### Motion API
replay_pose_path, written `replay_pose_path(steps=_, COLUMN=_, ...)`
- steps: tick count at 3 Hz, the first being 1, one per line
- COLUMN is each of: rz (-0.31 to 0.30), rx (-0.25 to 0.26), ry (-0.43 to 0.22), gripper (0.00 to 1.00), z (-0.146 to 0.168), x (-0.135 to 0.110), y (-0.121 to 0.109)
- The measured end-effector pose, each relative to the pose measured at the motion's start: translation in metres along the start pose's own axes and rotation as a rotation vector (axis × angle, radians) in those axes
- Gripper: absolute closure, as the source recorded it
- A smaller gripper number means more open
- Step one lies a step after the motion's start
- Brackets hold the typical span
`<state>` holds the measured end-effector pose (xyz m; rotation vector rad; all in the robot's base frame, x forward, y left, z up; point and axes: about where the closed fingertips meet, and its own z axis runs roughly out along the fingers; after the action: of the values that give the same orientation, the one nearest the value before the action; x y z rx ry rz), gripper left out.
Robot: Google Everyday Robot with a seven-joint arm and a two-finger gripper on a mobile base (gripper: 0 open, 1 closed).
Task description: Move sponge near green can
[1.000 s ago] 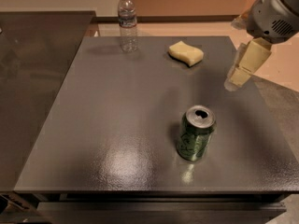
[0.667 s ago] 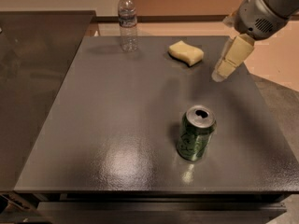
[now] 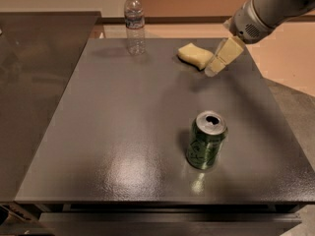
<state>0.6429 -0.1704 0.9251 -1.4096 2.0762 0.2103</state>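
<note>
The pale yellow sponge (image 3: 195, 55) lies flat at the far middle-right of the dark table (image 3: 123, 132). My gripper (image 3: 215, 68) hangs from the upper right, its tan fingers angled down-left, with the tips just right of the sponge's near end. The green can (image 3: 206, 140) stands upright in the near right part of the table, well in front of the sponge, its silver top and drinking hole showing.
A clear plastic bottle (image 3: 134, 22) stands upright at the table's far edge, left of the sponge. A second dark surface (image 3: 34, 73) adjoins the table on the left. Tan floor lies beyond the right edge.
My gripper has moved left and a little toward the far side, from the table's right edge to right beside the sponge. Sponge, can and bottle have not moved.
</note>
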Motion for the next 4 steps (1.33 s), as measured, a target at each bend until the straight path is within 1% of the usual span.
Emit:
replay_pose_path(steps=1, rz=0.049, rx=0.011, ry=-0.037, gripper=0.00, z=0.025, x=-0.003, y=-0.021)
replay_pose_path(steps=2, rz=0.107, rx=0.012, ry=-0.055, gripper=0.00, z=0.045, x=-0.003, y=-0.035)
replay_pose_path(steps=3, rz=0.169, rx=-0.010, ry=-0.066, gripper=0.00, z=0.061, x=-0.001, y=-0.043)
replay_pose_path(steps=4, rz=0.207, rx=-0.027, ry=-0.066, gripper=0.00, z=0.077, x=0.000, y=-0.046)
